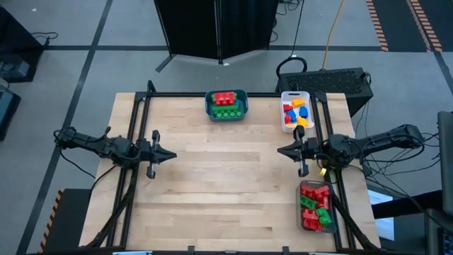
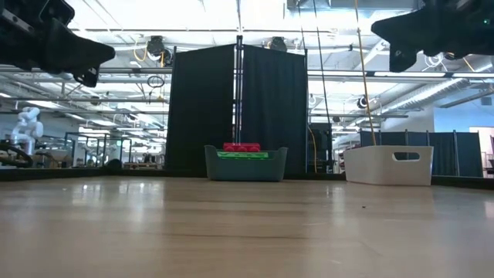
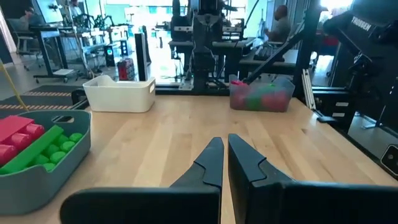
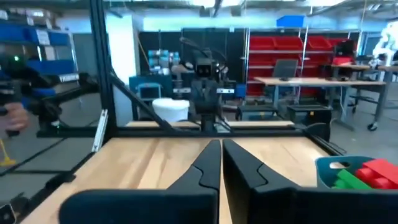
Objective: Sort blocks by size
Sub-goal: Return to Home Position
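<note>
L gripper (image 1: 172, 154): over left half of table (image 1: 226, 191), jaws pressed together, empty. R gripper (image 1: 280, 150): over right half, jaws pressed together, empty. All blocks (image 1: 225, 99) sit in bins:
- Teal bin (image 1: 207, 106), far edge, mid: red + green.
- White bin (image 1: 296, 94), far right: yellow, blue, red.
- Clear bin (image 1: 299, 209), near right: red + green.

White lettering, seemingly "TROSSEN", marks black gear beyond the table's near edge.

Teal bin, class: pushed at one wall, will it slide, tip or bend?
Probably slides, not tips: the teal bin sits low and wide on the smooth table. Likely stiff: its walls stand straight. Bricks inside probably steady it.
</note>
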